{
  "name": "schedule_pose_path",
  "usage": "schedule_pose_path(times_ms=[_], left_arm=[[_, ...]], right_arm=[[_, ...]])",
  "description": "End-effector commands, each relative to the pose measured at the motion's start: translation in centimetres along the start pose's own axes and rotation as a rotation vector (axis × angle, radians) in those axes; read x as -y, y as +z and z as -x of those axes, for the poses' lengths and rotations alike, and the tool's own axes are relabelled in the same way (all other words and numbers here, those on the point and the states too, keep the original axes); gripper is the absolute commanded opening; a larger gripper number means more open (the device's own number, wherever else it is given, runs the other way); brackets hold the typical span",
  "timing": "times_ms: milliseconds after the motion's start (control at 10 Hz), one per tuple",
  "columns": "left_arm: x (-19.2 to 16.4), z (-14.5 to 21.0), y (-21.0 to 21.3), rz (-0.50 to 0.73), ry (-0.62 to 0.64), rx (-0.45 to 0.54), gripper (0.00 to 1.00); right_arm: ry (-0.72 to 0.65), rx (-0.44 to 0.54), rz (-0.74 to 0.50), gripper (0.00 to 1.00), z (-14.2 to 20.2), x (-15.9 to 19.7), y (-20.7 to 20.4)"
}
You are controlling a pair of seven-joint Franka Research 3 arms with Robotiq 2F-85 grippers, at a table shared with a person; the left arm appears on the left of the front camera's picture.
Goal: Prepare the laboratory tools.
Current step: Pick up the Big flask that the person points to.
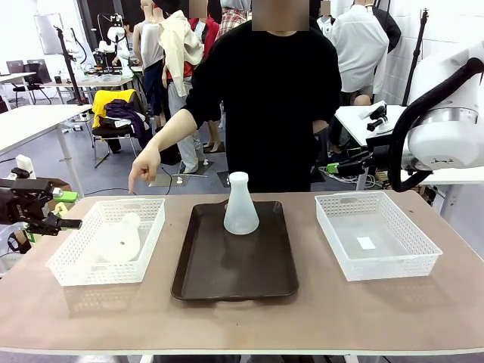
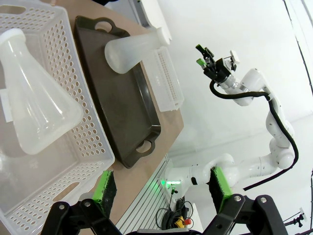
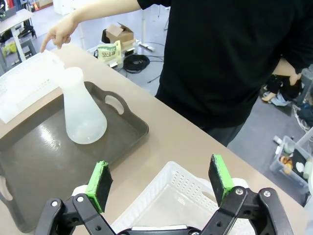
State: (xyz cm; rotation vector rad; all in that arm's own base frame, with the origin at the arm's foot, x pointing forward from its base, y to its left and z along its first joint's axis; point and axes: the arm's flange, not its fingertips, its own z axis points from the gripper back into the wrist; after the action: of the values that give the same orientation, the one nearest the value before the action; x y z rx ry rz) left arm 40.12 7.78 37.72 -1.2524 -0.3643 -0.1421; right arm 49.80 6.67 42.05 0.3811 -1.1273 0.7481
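Flask one (image 1: 119,240) lies on its side in the left basket (image 1: 98,274), nearest you on the table (image 1: 242,318). Your left gripper (image 2: 162,188) hangs just off that basket's outer side, jaws spread wide and gripping nothing. Flask two (image 1: 240,204) stands upright farther back, on the far half of the brown tray (image 1: 234,265). Your right gripper (image 3: 160,181) hovers above a corner of the right basket (image 1: 393,268), jaws wide apart too. Beyond, a person's hand (image 1: 144,170) points down near the left basket's far rim.
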Motion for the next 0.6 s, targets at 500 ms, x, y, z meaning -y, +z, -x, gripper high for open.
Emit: schedule_pose_path(times_ms=[500], left_arm=[[0.62,-0.45,0.46,-0.050,-0.004,0.024,1.00]], right_arm=[[-0.002,-0.009,-0.004,1.00,-0.23,0.11,0.13]])
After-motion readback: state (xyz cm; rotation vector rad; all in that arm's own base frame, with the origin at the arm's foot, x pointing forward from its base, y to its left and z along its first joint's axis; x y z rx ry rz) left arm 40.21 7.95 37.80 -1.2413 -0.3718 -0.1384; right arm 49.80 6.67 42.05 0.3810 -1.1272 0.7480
